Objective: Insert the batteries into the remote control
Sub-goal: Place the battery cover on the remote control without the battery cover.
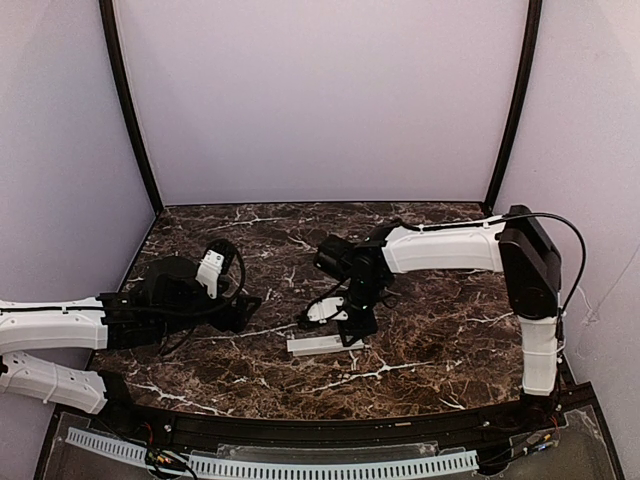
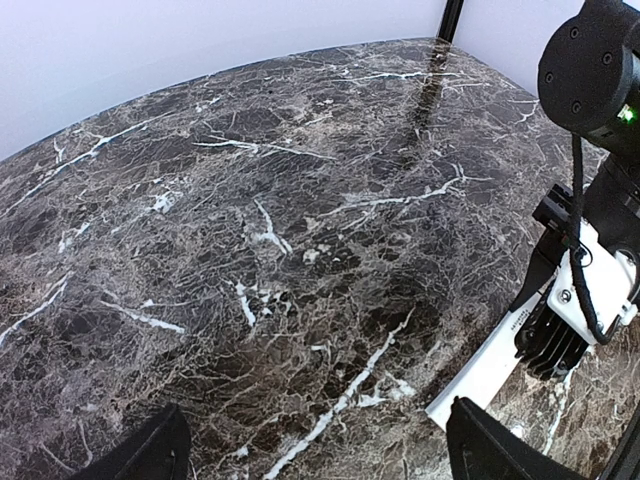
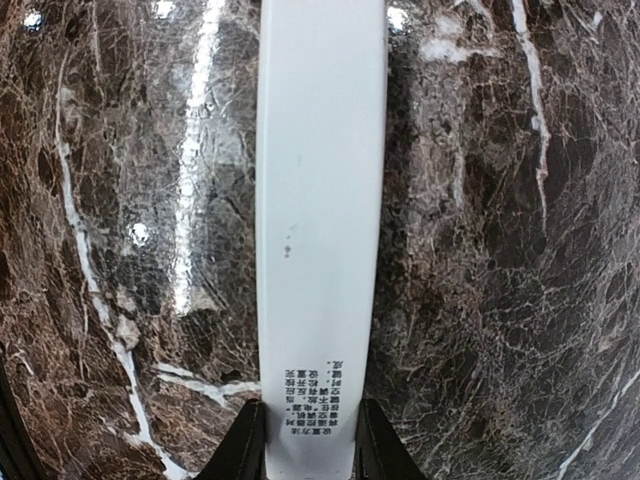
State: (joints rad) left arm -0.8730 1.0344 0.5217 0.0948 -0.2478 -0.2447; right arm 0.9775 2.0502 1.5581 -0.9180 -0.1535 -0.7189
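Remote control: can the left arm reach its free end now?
Probably yes: only bare marble lies between the open left gripper and the remote control, and the right gripper clamps just its far end.

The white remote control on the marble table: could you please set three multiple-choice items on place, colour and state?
1. Where is the slim white rectangular remote control? A. Upright at the far edge. B. Flat on the dark veined marble tabletop, between the right gripper's fingers. C. Leaning on the wall.
2. What colour is its printing? A. Red. B. Gold. C. Dark.
3. How is the left gripper? A. Open, empty. B. Shut on the remote. C. Shut on a battery.
Answers: 1 B, the right wrist view shows it so; 2 C, dark characters near the fingers; 3 A, its fingers stand wide apart over bare marble.
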